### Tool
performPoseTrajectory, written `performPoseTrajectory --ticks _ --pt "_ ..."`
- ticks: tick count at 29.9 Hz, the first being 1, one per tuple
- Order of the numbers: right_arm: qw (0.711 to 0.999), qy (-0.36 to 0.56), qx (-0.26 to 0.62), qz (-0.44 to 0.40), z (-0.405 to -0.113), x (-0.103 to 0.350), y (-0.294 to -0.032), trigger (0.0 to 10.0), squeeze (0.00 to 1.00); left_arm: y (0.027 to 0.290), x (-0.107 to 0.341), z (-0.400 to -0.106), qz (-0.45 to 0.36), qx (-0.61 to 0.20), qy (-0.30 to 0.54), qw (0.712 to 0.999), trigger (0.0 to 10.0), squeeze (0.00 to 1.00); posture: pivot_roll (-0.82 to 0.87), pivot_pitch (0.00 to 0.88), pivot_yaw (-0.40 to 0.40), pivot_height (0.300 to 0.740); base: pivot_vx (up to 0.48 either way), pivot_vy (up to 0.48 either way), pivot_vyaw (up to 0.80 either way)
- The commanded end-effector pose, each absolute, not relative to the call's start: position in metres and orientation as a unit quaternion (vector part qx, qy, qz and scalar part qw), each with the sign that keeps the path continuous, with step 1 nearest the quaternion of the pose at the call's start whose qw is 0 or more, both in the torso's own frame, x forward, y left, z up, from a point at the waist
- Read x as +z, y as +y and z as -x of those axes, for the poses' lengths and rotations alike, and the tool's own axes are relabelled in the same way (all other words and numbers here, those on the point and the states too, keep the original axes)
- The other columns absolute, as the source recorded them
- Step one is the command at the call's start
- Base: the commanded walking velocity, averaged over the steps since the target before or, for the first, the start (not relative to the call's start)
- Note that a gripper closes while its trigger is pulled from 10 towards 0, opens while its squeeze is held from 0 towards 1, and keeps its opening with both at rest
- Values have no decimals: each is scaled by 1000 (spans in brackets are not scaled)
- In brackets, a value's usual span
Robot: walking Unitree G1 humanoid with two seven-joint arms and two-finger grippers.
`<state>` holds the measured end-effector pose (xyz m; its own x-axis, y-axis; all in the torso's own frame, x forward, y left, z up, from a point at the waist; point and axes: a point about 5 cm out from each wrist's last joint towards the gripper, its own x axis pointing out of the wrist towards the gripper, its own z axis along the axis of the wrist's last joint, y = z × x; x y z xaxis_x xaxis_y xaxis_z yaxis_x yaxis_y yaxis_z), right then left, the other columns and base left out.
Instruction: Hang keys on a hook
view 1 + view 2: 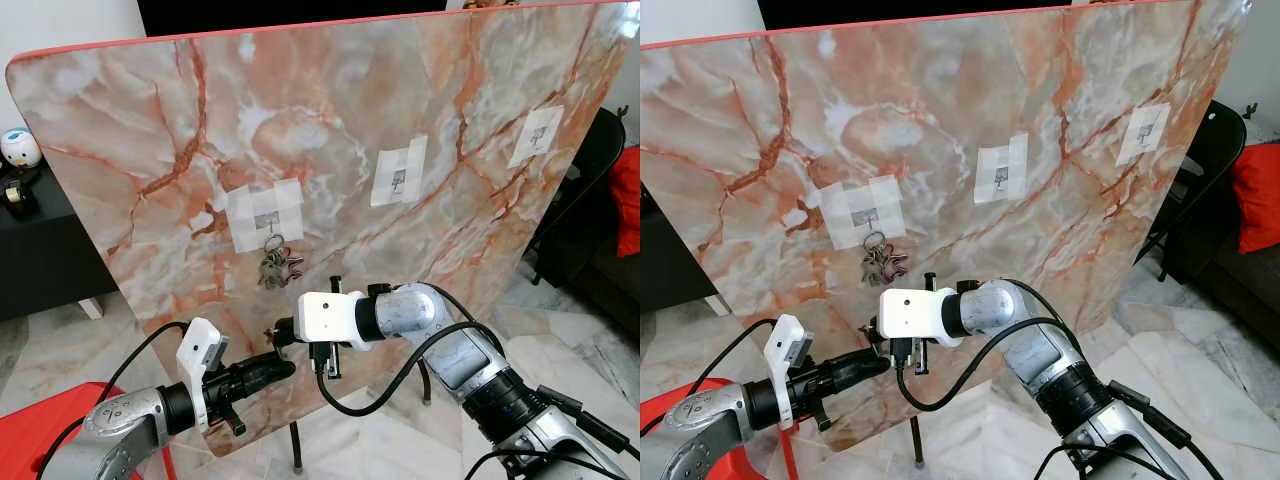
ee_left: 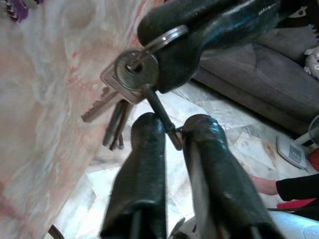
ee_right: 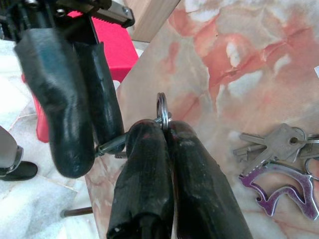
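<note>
A marble board (image 1: 330,120) stands upright with three taped hooks: left (image 1: 265,218), middle (image 1: 398,180) and right (image 1: 537,132). One bunch of keys with a purple clip (image 1: 277,265) hangs from the left hook. Low in front of the board my two grippers meet on a second bunch of keys (image 2: 129,74). My right gripper (image 1: 272,335) is shut on its ring (image 3: 162,107). My left gripper (image 1: 288,367), just below, pinches one dangling key (image 2: 172,134) between its fingers.
A black chair (image 1: 590,170) and a red cushion (image 1: 628,200) stand right of the board. A red stool (image 1: 40,420) is at lower left, a dark cabinet (image 1: 40,250) beyond it. A grey sofa (image 2: 259,84) and a person's hand (image 2: 264,185) show behind.
</note>
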<state>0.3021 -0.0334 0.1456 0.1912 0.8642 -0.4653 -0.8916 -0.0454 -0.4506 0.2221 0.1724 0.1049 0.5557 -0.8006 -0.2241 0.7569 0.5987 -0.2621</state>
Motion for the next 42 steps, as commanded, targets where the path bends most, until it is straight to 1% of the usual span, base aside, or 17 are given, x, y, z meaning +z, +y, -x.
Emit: performPoseTrajectory --ticks 1,2,3,14,15,16,17,18,19,20,39,42 --pt "692 -10 635 343 -304 163 -29 10000 0 169 103 -219 69 -454 170 872 10000 965 59 0 -62 728 0 0 0" --pt "691 -10 637 343 -303 163 -28 10000 0 169 102 -219 70 -453 170 873 10000 682 59 0 -62 728 0 0 0" --pt "690 -11 638 343 -303 163 -28 10000 0 169 102 -219 70 -451 169 873 10000 0 59 0 -63 728 0 0 0" --pt "680 -15 653 335 -297 164 -23 10000 0 170 102 -223 78 -446 165 876 10000 0 57 0 -63 728 0 0 0" --pt "679 -15 653 335 -297 164 -23 10000 0 170 102 -223 80 -444 163 877 7333 0 57 0 -64 728 0 0 0" --pt "679 -14 653 335 -297 164 -23 10000 0 170 102 -223 80 -443 162 878 7333 0 57 0 -64 728 0 0 0" --pt "679 -14 653 335 -297 164 -24 10000 0 170 102 -223 81 -441 161 879 4000 0 57 0 -64 728 0 0 0" --pt "678 -13 654 335 -297 163 -24 10000 0 170 103 -224 83 -440 159 880 3529 0 57 0 -65 728 0 0 0" --pt "678 -13 654 335 -297 163 -24 10000 0 170 103 -224 83 -440 159 880 3529 0 57 0 -65 728 0 0 0" --pt "678 -10 654 336 -297 162 -24 10000 0 171 103 -224 85 -438 157 881 0 0 59 0 -66 728 0 0 0" --pt "664 22 657 357 -292 147 -34 10000 0 172 106 -223 94 -442 152 879 0 0 60 0 -63 728 0 0 0" --pt "655 39 657 373 -291 141 -40 10000 0 174 105 -222 90 -441 155 879 0 0 62 0 -65 728 0 0 0"
